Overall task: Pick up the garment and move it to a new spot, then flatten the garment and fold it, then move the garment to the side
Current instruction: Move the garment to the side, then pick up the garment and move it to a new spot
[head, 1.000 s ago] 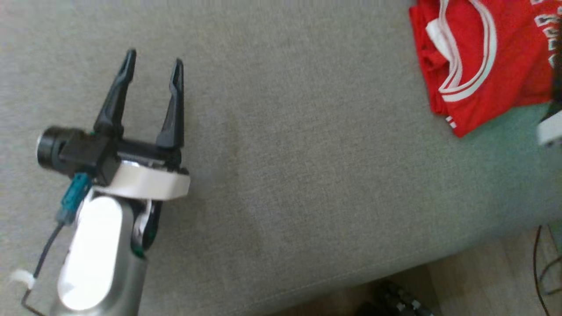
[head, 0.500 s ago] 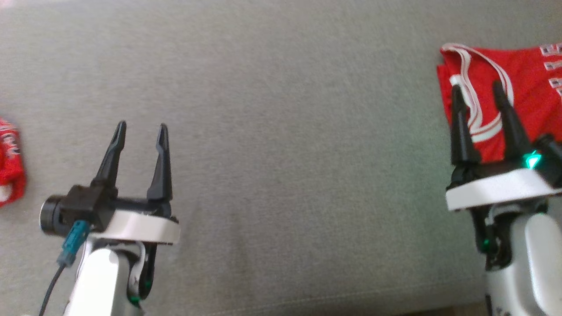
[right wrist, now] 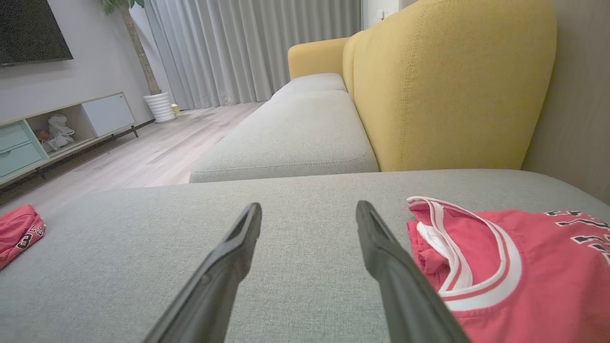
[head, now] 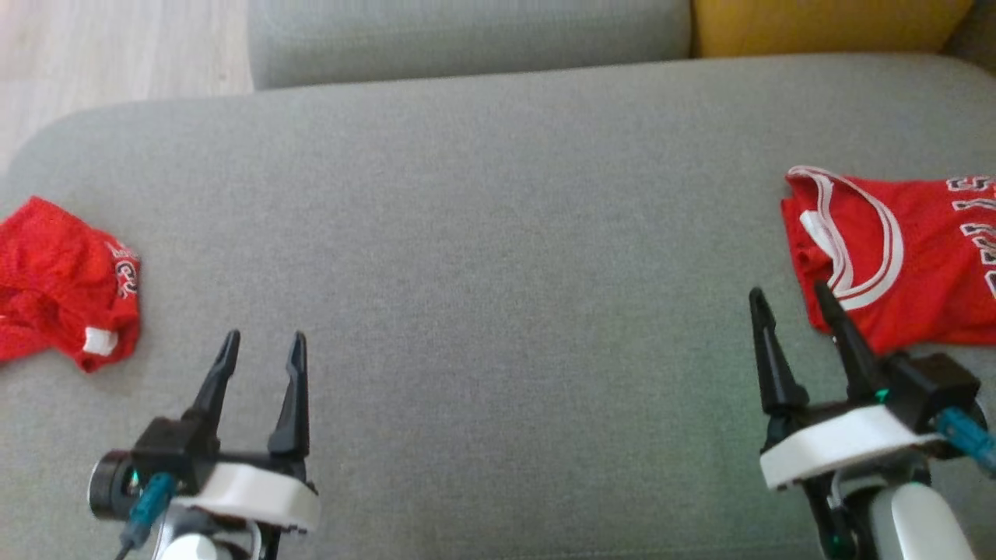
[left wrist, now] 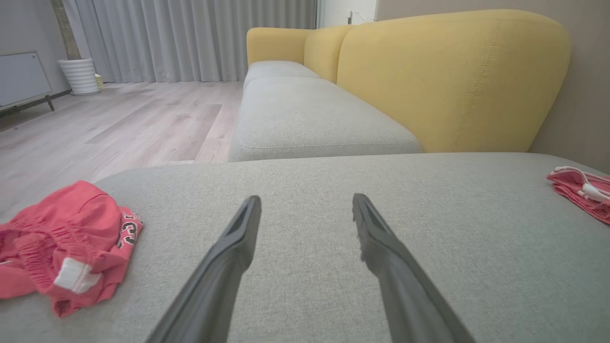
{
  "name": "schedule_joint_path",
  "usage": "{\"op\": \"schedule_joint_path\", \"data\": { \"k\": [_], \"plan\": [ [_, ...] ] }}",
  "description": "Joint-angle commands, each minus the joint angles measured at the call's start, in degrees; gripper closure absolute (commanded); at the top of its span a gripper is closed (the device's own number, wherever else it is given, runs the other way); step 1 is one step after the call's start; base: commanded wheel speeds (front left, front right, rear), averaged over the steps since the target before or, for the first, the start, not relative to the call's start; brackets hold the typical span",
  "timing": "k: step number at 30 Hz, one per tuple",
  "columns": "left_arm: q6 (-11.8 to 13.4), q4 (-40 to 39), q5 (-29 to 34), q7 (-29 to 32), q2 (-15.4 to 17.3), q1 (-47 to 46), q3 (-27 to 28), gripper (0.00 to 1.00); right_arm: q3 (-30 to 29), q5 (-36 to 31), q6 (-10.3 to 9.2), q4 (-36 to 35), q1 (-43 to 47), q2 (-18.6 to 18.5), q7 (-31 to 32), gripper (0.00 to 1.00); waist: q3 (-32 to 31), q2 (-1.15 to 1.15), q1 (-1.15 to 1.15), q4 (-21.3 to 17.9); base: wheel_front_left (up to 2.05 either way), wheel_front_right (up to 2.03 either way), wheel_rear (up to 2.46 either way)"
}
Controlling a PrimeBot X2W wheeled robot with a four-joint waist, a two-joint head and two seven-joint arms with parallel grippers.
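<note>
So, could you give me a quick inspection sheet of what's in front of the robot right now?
Surface: grey sofa cushion, bare fabric between the two garments.
Job's things: red jersey at the right, looks folded; red shorts crumpled at the left.
Clutter: nothing seen.
End effectors: left end effector open, holding nothing, over the cushion near the shorts; right end effector open, holding nothing, by the jersey's collar edge.
Cables: teal left wrist plug with a dark lead; teal right wrist plug.
Surroundings: yellow backrest, wooden floor, grey curtains, white planter.
</note>
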Motion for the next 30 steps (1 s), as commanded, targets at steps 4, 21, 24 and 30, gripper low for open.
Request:
{"op": "schedule_joint_path", "data": {
  "k": [4, 21, 24, 30],
  "plan": [
    [0.7, -2.11, -0.57, 0.35, 1.41, 0.48, 1.45, 0.0, 1.78, -0.89, 0.37, -3.84, 1.24, -0.05, 1.3, 0.0, -2.47, 0.0, 0.01, 0.13, 0.0, 0.0, 0.0],
    [2.19, -4.86, -0.67, 2.19, 2.22, 4.6, 0.75, 0.0, 1.05, -1.73, 0.37, -7.1, 5.73, 0.36, 3.82, 0.0, -4.85, 0.0, 0.01, -0.28, 0.0, 0.0, 0.0],
    [2.39, -5.17, -0.71, 2.35, 2.31, 4.55, 0.69, 0.0, 0.86, -1.81, 0.37, -7.26, 5.83, 0.44, 3.9, 0.0, -4.76, 0.0, 0.01, -0.24, 0.0, 0.0, 0.0],
    [2.57, -4.8, -1.01, 2.04, 2.7, 4.25, 0.91, 0.0, 0.57, -2.0, 0.37, -7.55, 5.84, 0.58, 4.22, 0.0, -4.58, 0.0, 0.01, -0.18, 0.0, 0.0, 0.0]
  ]
}}
